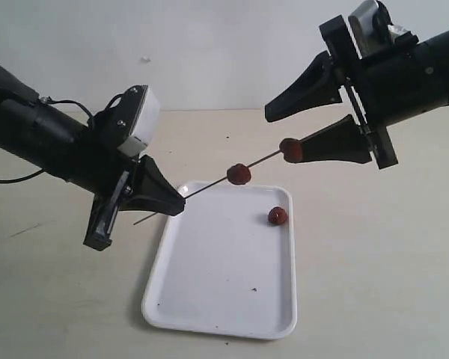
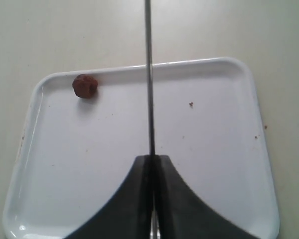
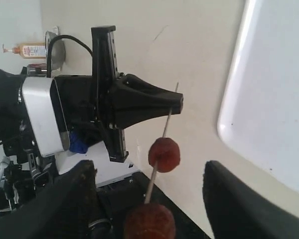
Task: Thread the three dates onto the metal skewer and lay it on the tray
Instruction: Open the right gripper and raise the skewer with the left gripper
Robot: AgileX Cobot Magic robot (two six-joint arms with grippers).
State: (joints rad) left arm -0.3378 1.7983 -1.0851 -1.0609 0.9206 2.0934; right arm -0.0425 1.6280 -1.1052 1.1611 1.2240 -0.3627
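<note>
Firmly, left hand [image 1: 176,203] pinches the metal skewer [image 1: 209,185]; right hand [image 1: 284,132] gapes wide.

The left gripper [image 3: 178,102] has its jaws pressed together on the metal skewer [image 3: 165,124], near one end. On the skewer sit one date [image 3: 164,154] in the open and, apart from it, another date [image 3: 149,221] between the widely spread jaws of the right gripper [image 3: 148,177], touching neither. A corner of the tray [image 3: 269,99] lies on the worktop [image 3: 199,40].

skewer [image 1: 209,182] tip hidden inside end date [image 1: 289,149], tray [image 3: 269,99] partly cropped
</note>
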